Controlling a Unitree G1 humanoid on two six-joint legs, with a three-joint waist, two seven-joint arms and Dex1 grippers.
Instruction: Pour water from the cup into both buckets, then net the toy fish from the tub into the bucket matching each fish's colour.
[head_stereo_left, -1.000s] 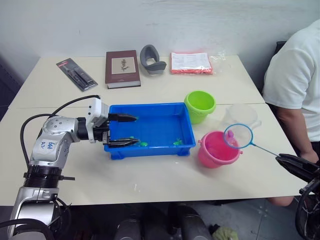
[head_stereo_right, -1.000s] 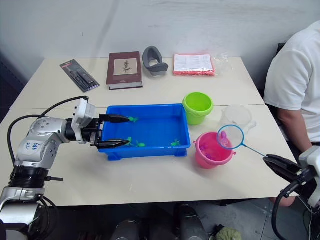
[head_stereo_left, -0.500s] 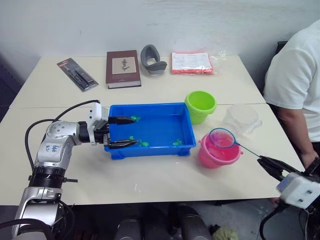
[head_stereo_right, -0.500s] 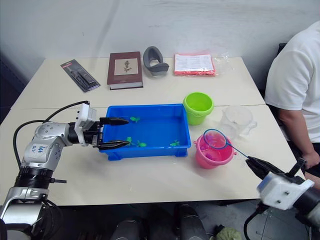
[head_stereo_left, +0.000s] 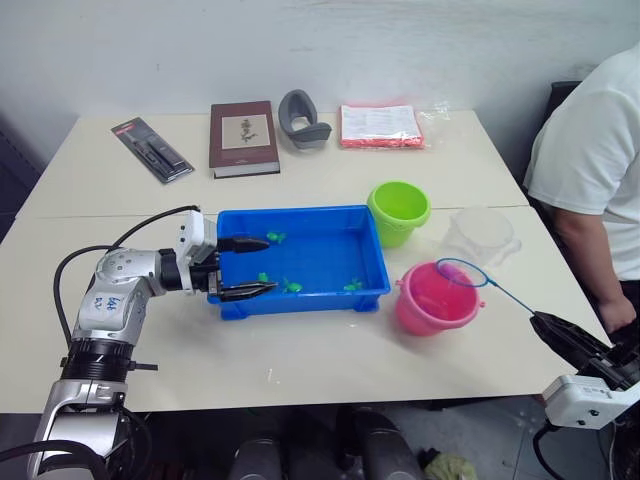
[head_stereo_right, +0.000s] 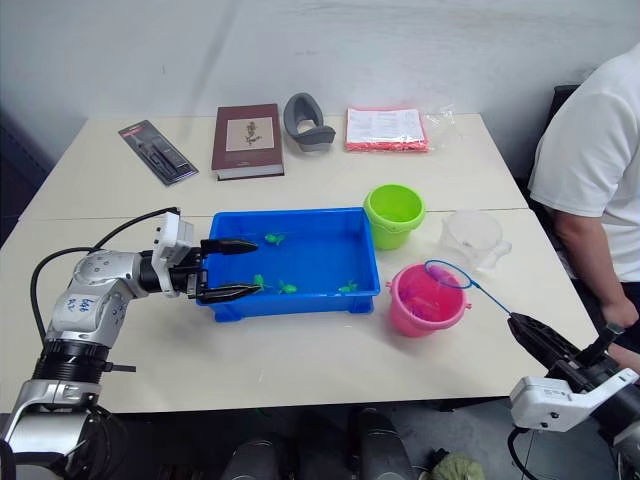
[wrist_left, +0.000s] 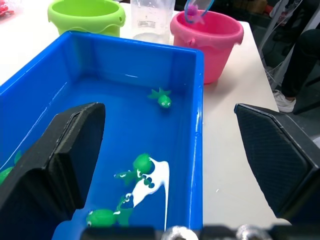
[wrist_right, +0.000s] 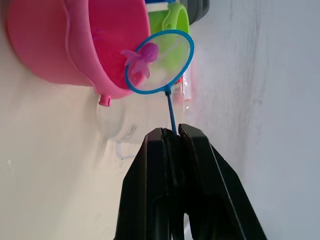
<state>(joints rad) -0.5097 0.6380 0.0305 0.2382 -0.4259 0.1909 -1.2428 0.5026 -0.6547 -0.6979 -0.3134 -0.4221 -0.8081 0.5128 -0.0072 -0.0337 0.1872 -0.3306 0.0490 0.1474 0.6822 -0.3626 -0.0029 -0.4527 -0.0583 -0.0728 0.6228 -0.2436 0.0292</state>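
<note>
The blue tub (head_stereo_left: 296, 211) holds water and several small green toy fish (head_stereo_left: 290, 286). My left gripper (head_stereo_left: 268, 264) is open, its fingers reaching over the tub's left end. The lime green bucket (head_stereo_left: 399, 212) stands off the tub's far right corner and the pink bucket (head_stereo_left: 432, 300) off its near right corner. The clear cup (head_stereo_left: 482, 235) stands upright behind the pink bucket. My right gripper (head_stereo_left: 540, 322) is shut on the thin handle of the net (head_stereo_left: 460, 273). Its blue hoop hovers by the pink bucket's far right rim. A pink fish (wrist_right: 142, 57) lies in the mesh.
A brown book (head_stereo_left: 244, 137), a grey curved object (head_stereo_left: 303, 120), a red-edged packet (head_stereo_left: 380, 125) and a black package (head_stereo_left: 152, 148) lie along the table's far side. A person in a white shirt (head_stereo_left: 590, 170) sits at the right edge, close to my right arm.
The net has turned from lying fairly flat over the pink bucket to standing more on edge at its rim. My right arm has swung lower. The left gripper stays at the tub.
</note>
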